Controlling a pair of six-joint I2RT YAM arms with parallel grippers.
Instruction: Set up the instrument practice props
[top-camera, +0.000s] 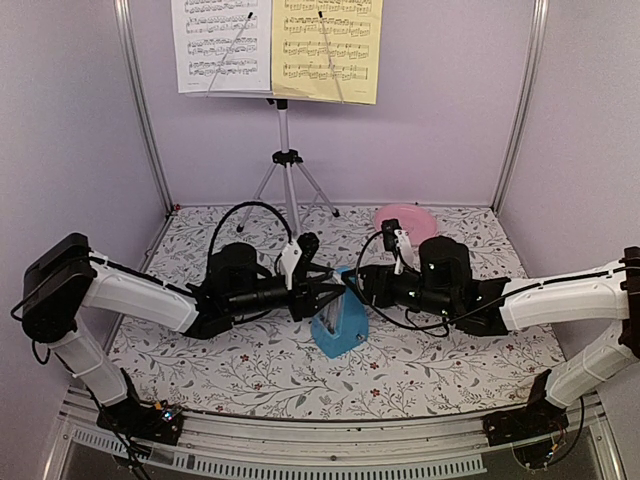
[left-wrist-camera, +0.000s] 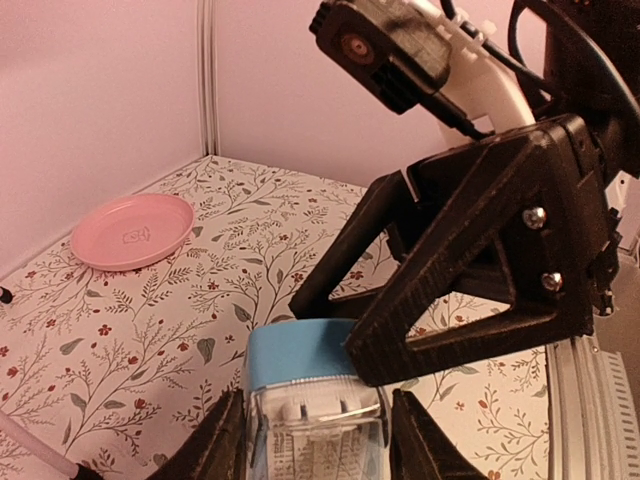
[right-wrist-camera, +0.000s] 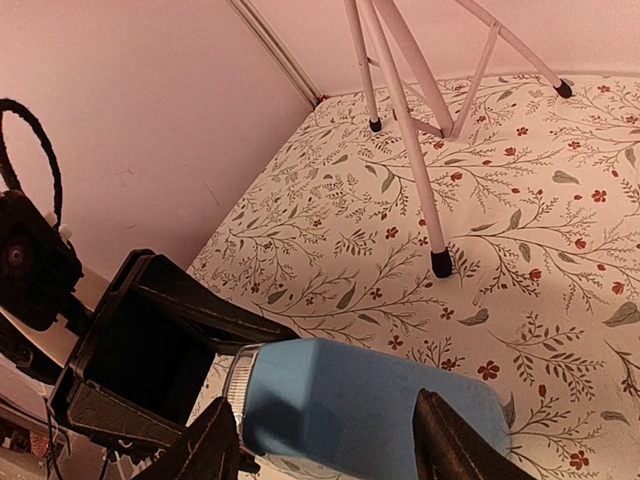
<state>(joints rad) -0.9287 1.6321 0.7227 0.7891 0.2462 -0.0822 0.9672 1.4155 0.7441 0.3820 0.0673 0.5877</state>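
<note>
Nearest me, my two arms sit bolted at the near edge of the flowered table (top-camera: 250, 370). The left arm (top-camera: 130, 295) and the right arm (top-camera: 560, 295) reach inward and meet at one blue metronome (top-camera: 338, 328) near the table's middle.

The left gripper (left-wrist-camera: 318, 440) stands part-way open. Its two fingers (left-wrist-camera: 225, 440) lie flat against either side of the metronome's clear front, so it has hold of it. The right gripper (right-wrist-camera: 330, 445) comes at the same metronome from the opposite side, its two fingers (right-wrist-camera: 205, 445) also part-way apart and bracketing the blue case. I cannot tell whether they press on the case or only stand beside it, nor whether the metronome rests on the table or is lifted just clear of it.

Behind the grippers, one silver music stand (top-camera: 285, 160) rises on three splayed legs against the back wall. Two sheets of music hang side by side on its desk, one white sheet (top-camera: 220, 45) on the left and one yellow sheet (top-camera: 325, 50) on the right. One thin wire arm crosses each sheet.

One pink plate (top-camera: 405, 222) lies on the table to the right of the stand's legs, apart from the metronome.
</note>
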